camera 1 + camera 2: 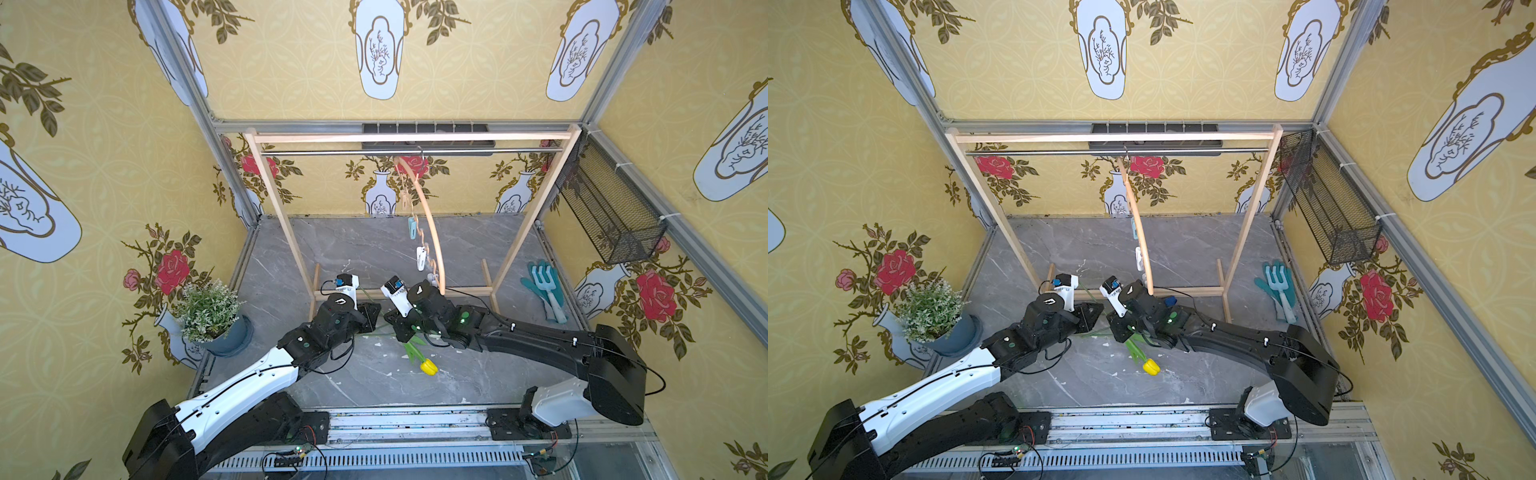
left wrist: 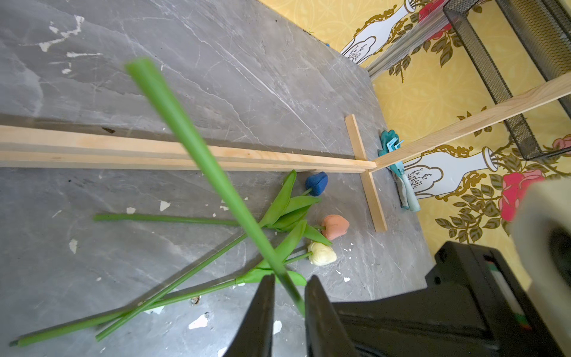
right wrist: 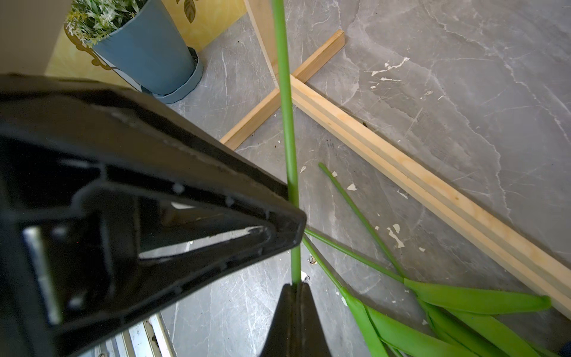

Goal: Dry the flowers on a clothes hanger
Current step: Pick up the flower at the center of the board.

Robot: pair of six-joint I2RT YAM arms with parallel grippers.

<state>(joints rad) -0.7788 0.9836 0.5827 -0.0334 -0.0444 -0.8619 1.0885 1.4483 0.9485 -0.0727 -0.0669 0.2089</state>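
1. One flower governed this step: the yellow tulip (image 1: 429, 366). In both top views its head hung low over the table (image 1: 374, 386), at about 5 o'clock from the grippers. Its stem (image 2: 197, 148) ran straight from there toward 11 o'clock, raised clear of the surface.
2. The right gripper (image 3: 295, 286) was clamped on the stem at the head end of that axis, with no gap visible between its fingers.
3. The left gripper (image 2: 289, 279) stood next along the axis, just beside the right one on its 11 o'clock side. Its jaws were narrow and straddled the stem, one finger on each side. The views did not show whether they pinched it firmly.
4. The cut end projected past the left gripper toward 11 o'clock. The left arm was therefore nearer the cut end and the right arm nearer the head.
5. Three other flowers lay flat on the table below the wrists with their stems crossing: blue head (image 2: 316, 183), pink head (image 2: 335, 226) and white head (image 2: 323, 253). Neither gripper touched them.
6. The clothes hanger (image 1: 432, 232) hung from the rail of the rack (image 1: 407, 136) at about 1 o'clock from the grippers, turned nearly edge-on. No flower hung from it.
7. Judgement: the coming move would need the cut end swung from 11 o'clock toward 1 o'clock, up to a clothespin (image 1: 422, 257). The thin stem could pivot in a loose grip.
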